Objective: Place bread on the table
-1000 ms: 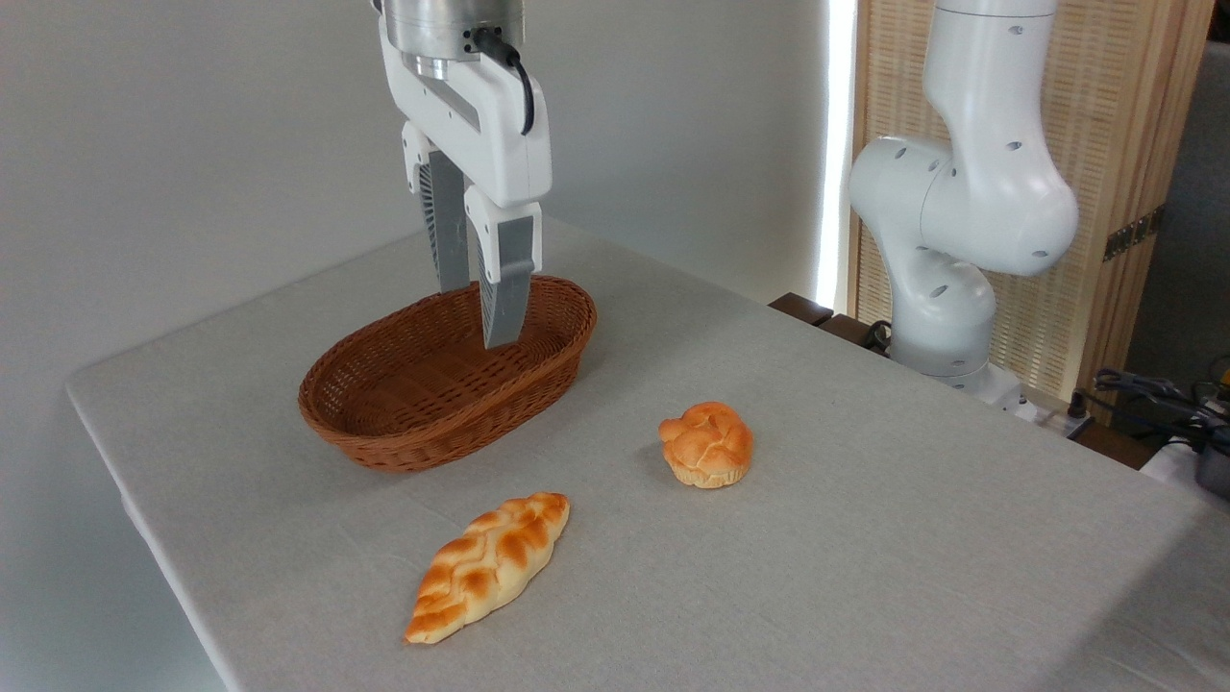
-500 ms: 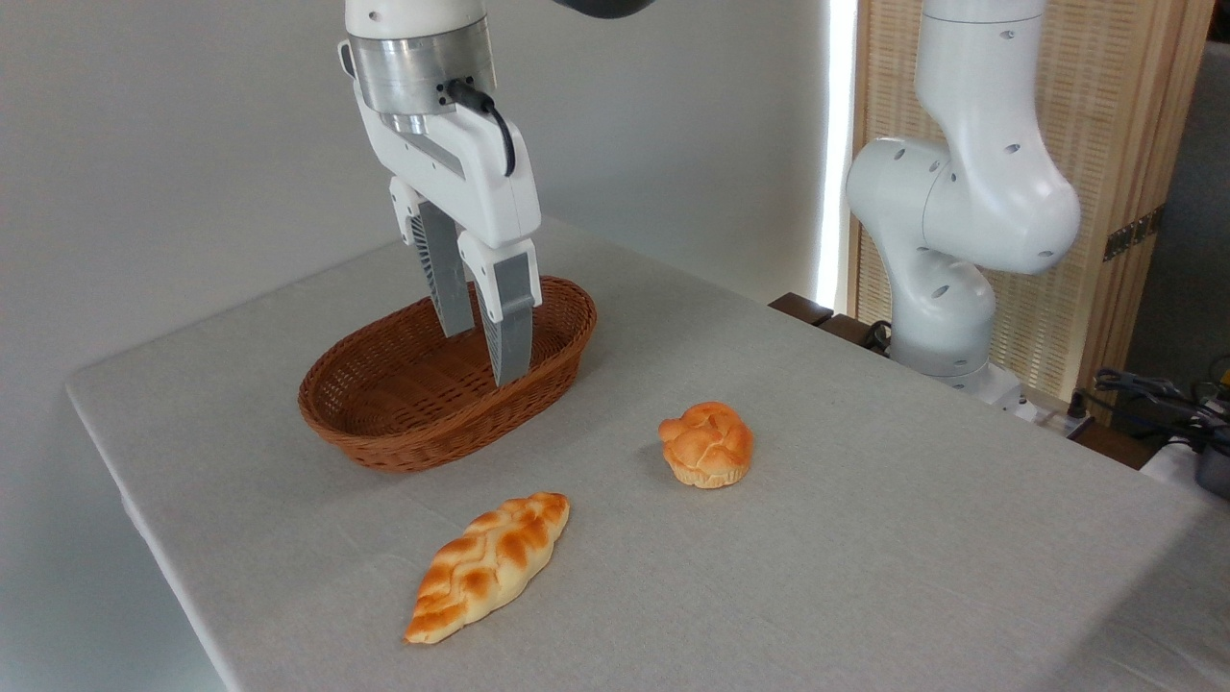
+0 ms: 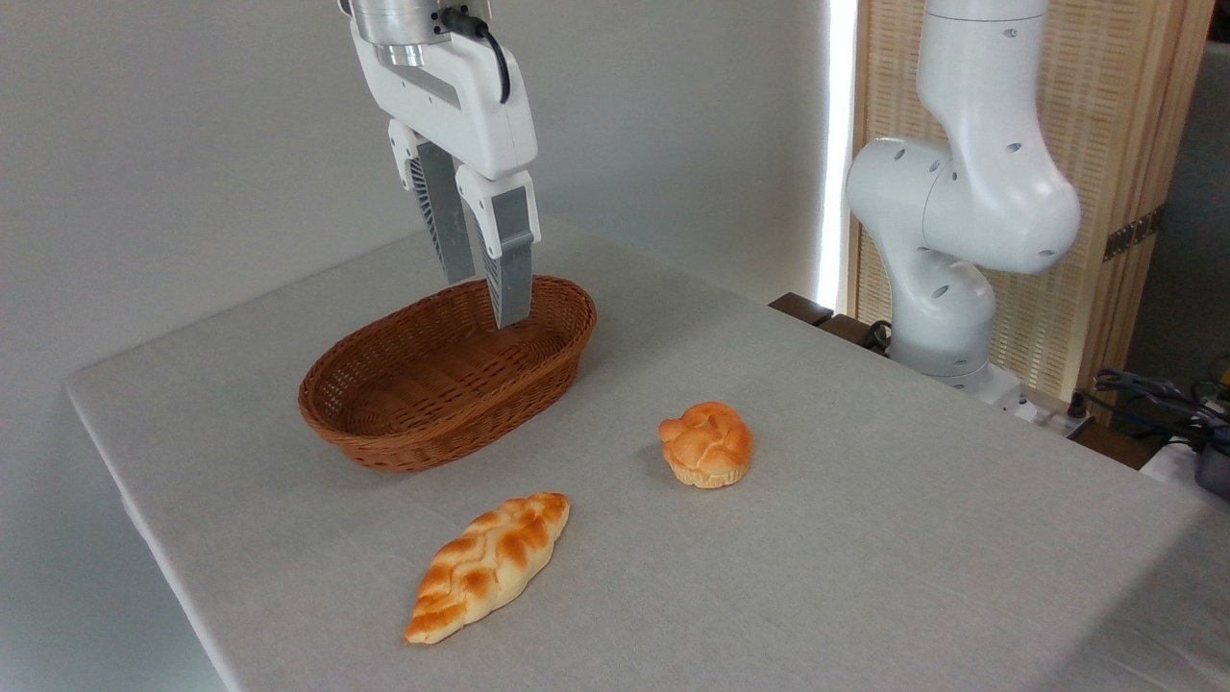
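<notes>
I see my claw (image 3: 485, 298) hanging over the back end of the brown basket (image 3: 444, 375). Its two grey fingers (image 3: 509, 264) point down, and their tips look to be about level with the far rim of the basket. From this side one finger sits in front of the other, so I cannot tell how far apart they are. There is nothing between them that I can see. The white part of the claw has a black cable on it.

The basket is oval and made of woven wicker. It sits on the counter (image 3: 865, 538), toward the back and the left. I can see its inside, and there is no bread in it.

The bread (image 3: 706, 444) is on the counter. It is a small round bun, golden orange, with a knotted top and a paler bottom. It sits upright on the grey cloth, to the right of the basket and closer to me, well apart from the claw. It touches only the cloth.

A long braided loaf (image 3: 488, 565) lies on the counter too, in front of the basket and left of the bun. It lies at a slant, and it does not touch the bun or the basket.

The big white arm (image 3: 961, 202) stands at the far right edge of the counter.
</notes>
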